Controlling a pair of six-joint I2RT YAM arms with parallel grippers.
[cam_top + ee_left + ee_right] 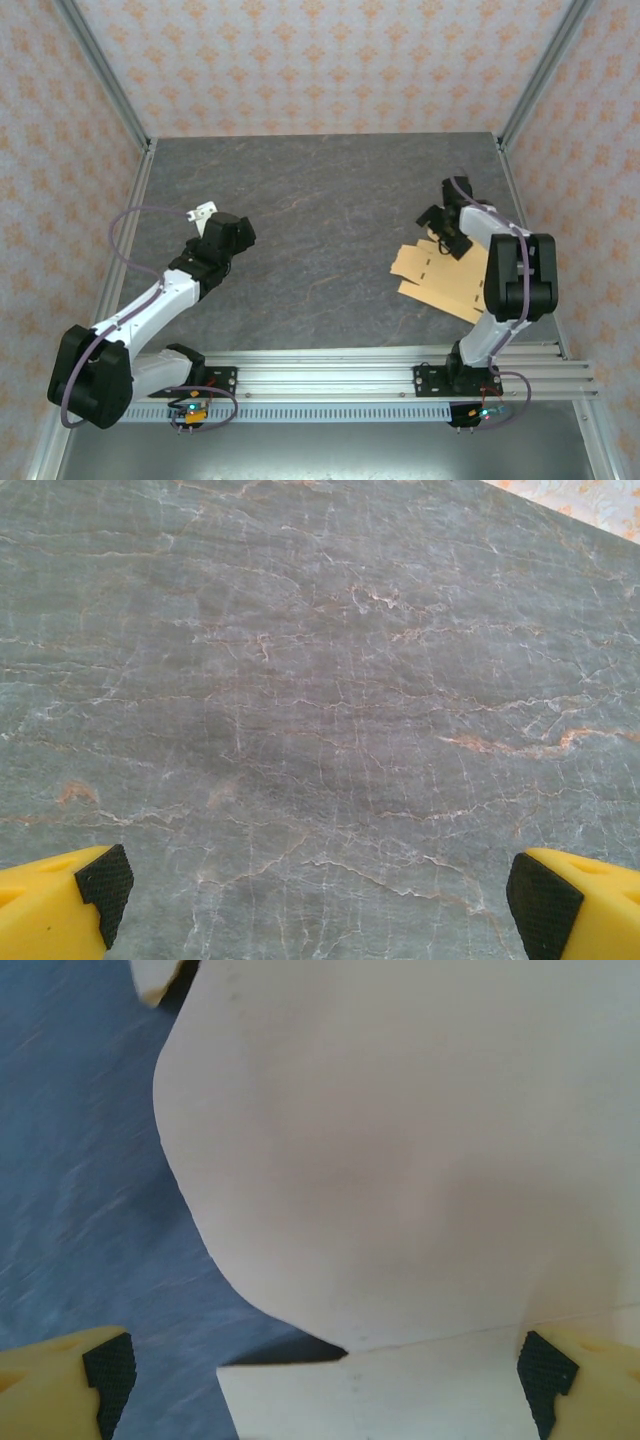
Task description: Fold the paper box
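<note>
We see the table (330, 200) as a dark grey, stone-like top with pale veins, matt and smooth-looking. The paper box (437, 282) at the right is thin tan cardboard, matt and without sheen (close up in the right wrist view it reads pale and smooth). The fingers of the left gripper (320, 905) and the right gripper (325, 1385) look like yellow plastic, tipped with black pads (105, 880) of a finely grained, rubbery texture. The left arm (150, 305) and right arm (495, 335) wear white and black plastic shells with a mild gloss. The rail (330, 370) along the near edge is bare, ribbed, silvery metal.
</note>
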